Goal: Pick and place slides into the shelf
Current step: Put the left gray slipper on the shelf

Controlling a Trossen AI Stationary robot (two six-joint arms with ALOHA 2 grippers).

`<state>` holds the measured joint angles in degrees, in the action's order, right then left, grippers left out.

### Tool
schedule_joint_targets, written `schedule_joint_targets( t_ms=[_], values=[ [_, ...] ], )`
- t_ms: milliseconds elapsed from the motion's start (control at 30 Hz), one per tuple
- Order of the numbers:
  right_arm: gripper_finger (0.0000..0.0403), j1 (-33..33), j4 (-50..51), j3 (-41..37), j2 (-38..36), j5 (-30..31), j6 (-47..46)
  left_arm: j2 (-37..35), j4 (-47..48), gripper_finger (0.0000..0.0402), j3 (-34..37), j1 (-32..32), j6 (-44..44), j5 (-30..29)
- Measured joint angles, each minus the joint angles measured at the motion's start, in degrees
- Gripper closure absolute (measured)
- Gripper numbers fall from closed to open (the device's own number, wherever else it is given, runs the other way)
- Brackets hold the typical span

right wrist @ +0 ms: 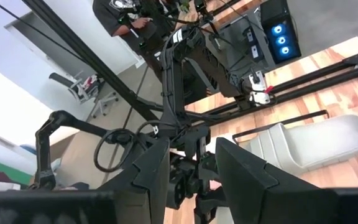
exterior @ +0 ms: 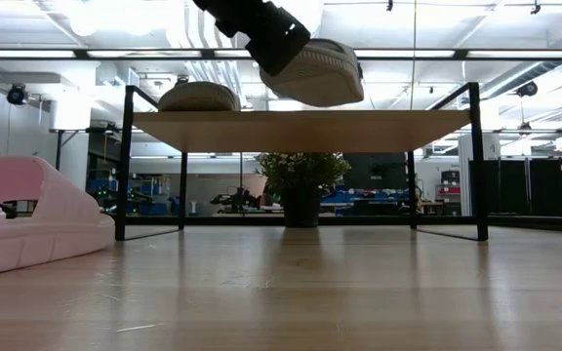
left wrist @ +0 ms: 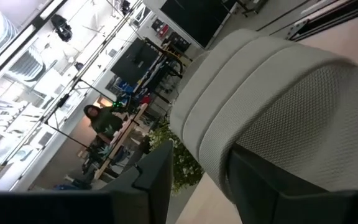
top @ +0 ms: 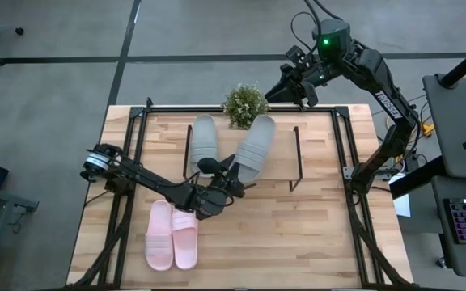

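Grey-green slide (top: 253, 144) clenched in the left gripper (top: 231, 175), held above the shelf (exterior: 301, 129); right gripper empty and part open.

- Grey slide (top: 203, 139): flat on shelf (top: 318, 153).
- Grey slide (top: 255, 148): tilted, raised above shelf.
- Pink pair (top: 171, 235): side by side on table.

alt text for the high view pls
The left gripper holds a grey-green slide over the shelf, beside its mate. The pink pair lies on the table; the right gripper waits past the far edge.
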<state>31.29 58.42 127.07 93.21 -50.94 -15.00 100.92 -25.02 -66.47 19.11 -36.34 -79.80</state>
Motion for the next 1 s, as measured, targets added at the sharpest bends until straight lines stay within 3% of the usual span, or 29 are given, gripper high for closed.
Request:
schedule_joint_targets(
  t_ms=[233, 500, 633, 833, 1000],
  values=[
    [0.028, 0.0, 6.8, 0.0, -0.1, -0.5, 2.8, -0.8, 0.7, 0.0273, 0.1, 0.0, 6.1, 0.4],
    [0.028, -3.1, 18.0, 0.0, -0.2, 0.0, 9.0, -1.9, 2.1, 0.0273, 0.1, -0.9, 7.3, 0.2],
    [0.028, -5.9, 18.4, -0.7, -0.2, 0.9, 12.8, -2.0, 2.0, 0.0273, 0.1, -1.0, 7.4, 0.0],
    [0.028, -9.0, 21.7, -3.4, -0.2, 10.3, 23.0, -2.0, 2.1, 0.0273, 0.1, -1.0, 7.3, -0.1],
    [0.0275, -8.5, 20.2, -9.0, -0.2, 8.2, 26.0, -2.0, 2.1, 0.0273, 0.1, -1.0, 7.1, -0.2]
  ],
)
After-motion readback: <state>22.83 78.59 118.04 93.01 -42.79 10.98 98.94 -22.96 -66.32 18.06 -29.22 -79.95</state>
